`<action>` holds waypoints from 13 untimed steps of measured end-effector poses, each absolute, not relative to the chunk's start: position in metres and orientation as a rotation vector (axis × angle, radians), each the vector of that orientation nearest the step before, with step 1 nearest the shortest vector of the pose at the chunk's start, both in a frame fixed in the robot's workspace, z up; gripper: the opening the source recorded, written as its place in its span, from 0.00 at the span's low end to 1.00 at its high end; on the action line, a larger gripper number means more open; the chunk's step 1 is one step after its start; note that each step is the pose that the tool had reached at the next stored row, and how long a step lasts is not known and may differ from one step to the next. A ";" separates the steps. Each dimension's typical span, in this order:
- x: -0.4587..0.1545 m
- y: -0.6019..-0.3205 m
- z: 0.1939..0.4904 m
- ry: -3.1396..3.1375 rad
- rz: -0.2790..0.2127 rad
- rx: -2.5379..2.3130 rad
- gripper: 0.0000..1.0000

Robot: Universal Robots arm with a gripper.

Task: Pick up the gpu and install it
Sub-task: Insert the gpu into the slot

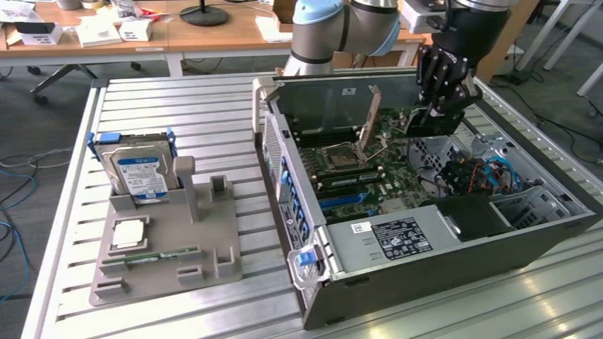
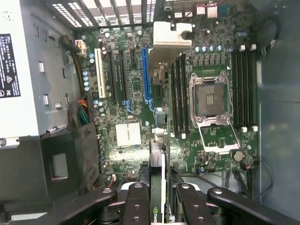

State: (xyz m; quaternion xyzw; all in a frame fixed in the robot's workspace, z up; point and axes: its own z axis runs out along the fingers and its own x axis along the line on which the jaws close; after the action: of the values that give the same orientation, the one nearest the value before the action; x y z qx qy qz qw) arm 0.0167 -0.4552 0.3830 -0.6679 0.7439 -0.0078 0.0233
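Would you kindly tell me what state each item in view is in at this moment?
gripper: shut on the gpu.
gpu: held edge-on above the motherboard, apparently not seated.
computer case: on its side, open.
CPU socket: lid up, empty.
hard drive: upright in the grey holder.
memory stick: standing on its long edge in the holder.

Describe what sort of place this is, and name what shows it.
Probably a robotics lab or workshop: a robot arm reaches into an open computer case on a slatted metal table, a grey fixture beside it holds a hard drive, and office desks stand behind.
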 end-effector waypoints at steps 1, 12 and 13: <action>0.016 -0.455 0.383 2.299 -0.030 -2.065 0.27; 0.013 -0.455 0.383 2.294 -0.034 -2.067 0.27; 0.011 -0.454 0.383 2.294 -0.034 -2.067 0.27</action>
State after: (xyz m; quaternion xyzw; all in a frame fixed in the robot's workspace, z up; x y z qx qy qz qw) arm 0.0109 -0.4545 0.3825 -0.6691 0.7426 -0.0111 0.0270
